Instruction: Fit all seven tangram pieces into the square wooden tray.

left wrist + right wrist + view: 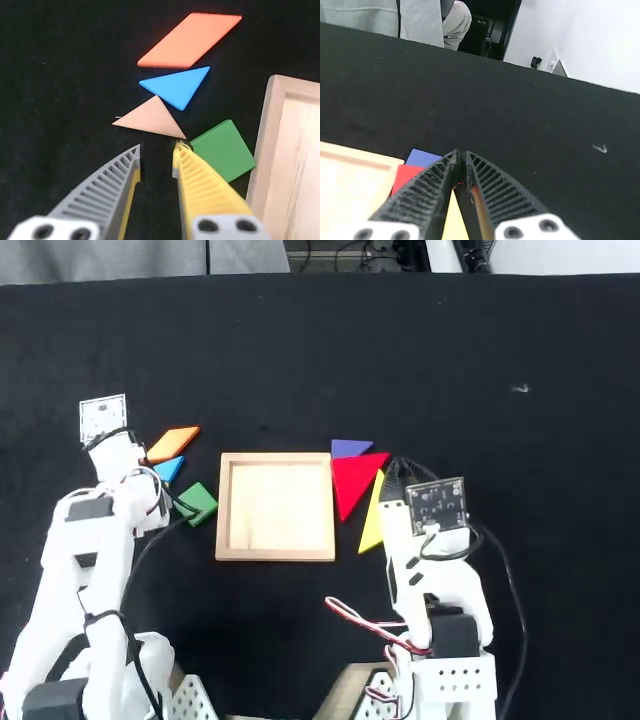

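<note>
The square wooden tray (275, 508) lies empty at the table's middle. To its left lie an orange parallelogram (190, 40), a blue triangle (177, 86), a tan triangle (150, 119) and a green square (222, 149). My left gripper (157, 150) hovers open just short of the tan triangle, with one fingertip (179, 150) by the green square's corner. On the tray's right side are a purple triangle (350, 448), a red triangle (355, 480) and a yellow triangle (373, 515). My right gripper (460, 156) is shut, empty, above the red and yellow pieces.
The tray's wooden wall (267, 145) stands close beside the green square. Black cloth covers the table, with open room behind and to the far right (520, 390). Both arm bases stand at the front edge.
</note>
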Action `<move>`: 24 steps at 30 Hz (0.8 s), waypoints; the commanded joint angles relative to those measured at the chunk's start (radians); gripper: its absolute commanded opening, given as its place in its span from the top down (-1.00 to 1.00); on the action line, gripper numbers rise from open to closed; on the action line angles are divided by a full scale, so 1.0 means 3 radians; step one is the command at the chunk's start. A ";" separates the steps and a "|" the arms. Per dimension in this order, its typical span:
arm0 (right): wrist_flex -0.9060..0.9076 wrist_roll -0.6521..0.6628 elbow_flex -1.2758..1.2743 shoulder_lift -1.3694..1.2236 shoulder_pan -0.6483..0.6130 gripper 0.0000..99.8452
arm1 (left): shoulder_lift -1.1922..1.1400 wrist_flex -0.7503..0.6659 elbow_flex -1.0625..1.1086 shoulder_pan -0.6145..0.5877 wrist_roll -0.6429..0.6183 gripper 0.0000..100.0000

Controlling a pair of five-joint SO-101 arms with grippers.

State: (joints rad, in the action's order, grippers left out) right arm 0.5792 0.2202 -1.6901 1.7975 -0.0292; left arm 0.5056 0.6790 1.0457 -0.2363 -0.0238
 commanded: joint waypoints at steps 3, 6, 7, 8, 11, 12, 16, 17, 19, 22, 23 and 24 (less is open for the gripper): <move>0.0322 0.0061 0.0243 -0.0033 -0.0026 0.97 | 0.0123 -0.0123 -0.0100 -0.0013 -0.0061 0.76; 0.0537 0.0072 0.0417 -0.0038 -0.0036 0.97 | 0.0286 -0.0353 0.0120 -0.0013 -0.0066 0.76; 0.0578 0.0077 0.0458 -0.0038 -0.0036 0.97 | 0.0348 -0.0455 0.0207 -0.0013 -0.0066 0.76; 0.0604 0.0077 0.0488 -0.0038 -0.0036 0.97 | 0.0414 -0.0552 0.0304 -0.0013 -0.0066 0.76; 0.0736 0.0082 0.0642 -0.0115 -0.0036 0.97 | 0.0644 -0.0813 0.0560 -0.0013 -0.0066 0.76; 0.0798 0.0082 0.0734 -0.0192 -0.0041 0.97 | 0.0721 -0.0885 0.0647 -0.0013 -0.0066 0.76; 0.0941 0.0189 0.1204 -0.0882 -0.0041 0.97 | 0.0997 -0.1095 0.0903 -0.0008 -0.0061 0.76; 0.0946 0.0256 0.1312 -0.1133 -0.0046 0.97 | 0.1033 -0.1120 0.0939 -0.0008 -0.0056 0.76; 0.0951 0.0317 0.1552 -0.1731 -0.0092 0.97 | 0.1100 -0.1120 0.0969 -0.0013 -0.0051 0.76; 0.0951 0.0317 0.1880 -0.2708 -0.0159 0.97 | 0.1115 -0.1120 0.0985 -0.0013 -0.0041 0.76; 0.0951 0.0317 0.1982 -0.3015 -0.0174 0.97 | 0.1115 -0.1120 0.0985 -0.0013 -0.0041 0.76; 0.0946 0.0317 0.2074 -0.3301 -0.0174 0.97 | 0.1115 -0.1120 0.0985 -0.0013 -0.0036 0.76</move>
State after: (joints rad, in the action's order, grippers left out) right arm 0.8631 0.3030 -1.1899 1.0810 -0.0614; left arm 0.8170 0.3613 1.3495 -0.2363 -0.0361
